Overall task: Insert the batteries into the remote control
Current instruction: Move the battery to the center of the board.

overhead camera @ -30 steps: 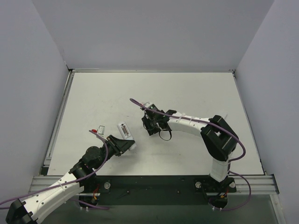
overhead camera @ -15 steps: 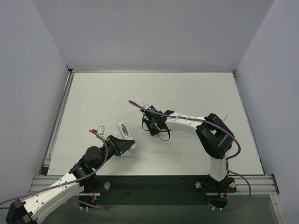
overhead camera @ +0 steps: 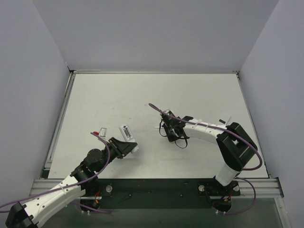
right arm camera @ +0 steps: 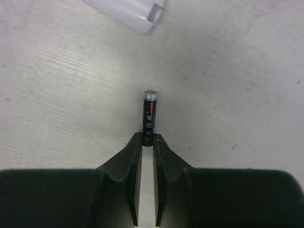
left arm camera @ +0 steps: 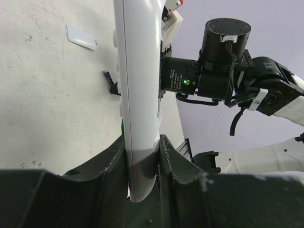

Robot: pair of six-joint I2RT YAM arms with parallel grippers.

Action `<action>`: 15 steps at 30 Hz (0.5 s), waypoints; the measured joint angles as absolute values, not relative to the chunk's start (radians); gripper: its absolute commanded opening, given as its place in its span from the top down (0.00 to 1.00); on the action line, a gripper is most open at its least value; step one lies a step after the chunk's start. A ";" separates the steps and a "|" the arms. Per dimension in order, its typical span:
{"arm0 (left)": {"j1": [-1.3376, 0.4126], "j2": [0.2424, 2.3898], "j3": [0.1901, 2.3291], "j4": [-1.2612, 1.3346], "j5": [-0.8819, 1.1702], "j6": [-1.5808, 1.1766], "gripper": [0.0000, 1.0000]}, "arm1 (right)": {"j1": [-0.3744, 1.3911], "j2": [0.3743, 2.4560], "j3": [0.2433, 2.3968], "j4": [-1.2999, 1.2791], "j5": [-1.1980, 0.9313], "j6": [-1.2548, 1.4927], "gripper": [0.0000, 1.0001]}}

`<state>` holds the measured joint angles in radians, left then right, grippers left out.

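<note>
My left gripper [overhead camera: 122, 147] is shut on the lower end of the white remote control [overhead camera: 127, 133] and holds it above the table. In the left wrist view the remote [left arm camera: 137, 85] stands edge-on between the fingers of the left gripper [left arm camera: 142, 142]. My right gripper [overhead camera: 165, 128] is near the table's middle, to the right of the remote. In the right wrist view this gripper [right arm camera: 148, 138] is shut on the near end of a dark battery [right arm camera: 149, 114] with a metal cap, low over the table. I cannot make out a second battery.
A small flat white piece [overhead camera: 102, 130] with a red bit beside it is mounted on my left arm. A white cover-like piece [left arm camera: 81, 37] lies on the table. A white plastic corner with a clear tip [right arm camera: 135, 12] shows beyond the battery. Walls enclose the table [overhead camera: 199, 90].
My right gripper has moved to the right and slightly nearer, away from the remote, with its jaws now closed. The left arm and remote have not moved.
</note>
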<state>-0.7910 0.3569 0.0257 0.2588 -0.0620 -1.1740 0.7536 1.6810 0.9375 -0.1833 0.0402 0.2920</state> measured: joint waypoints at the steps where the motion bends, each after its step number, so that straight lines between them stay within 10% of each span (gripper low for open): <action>1: -0.791 0.360 0.026 0.263 -0.062 -1.174 1.00 | 0.746 1.667 0.925 -0.191 0.045 0.297 0.99; 15: -0.791 0.407 0.026 0.304 -0.051 -1.174 1.00 | 0.733 1.629 0.874 -0.204 0.040 0.363 0.79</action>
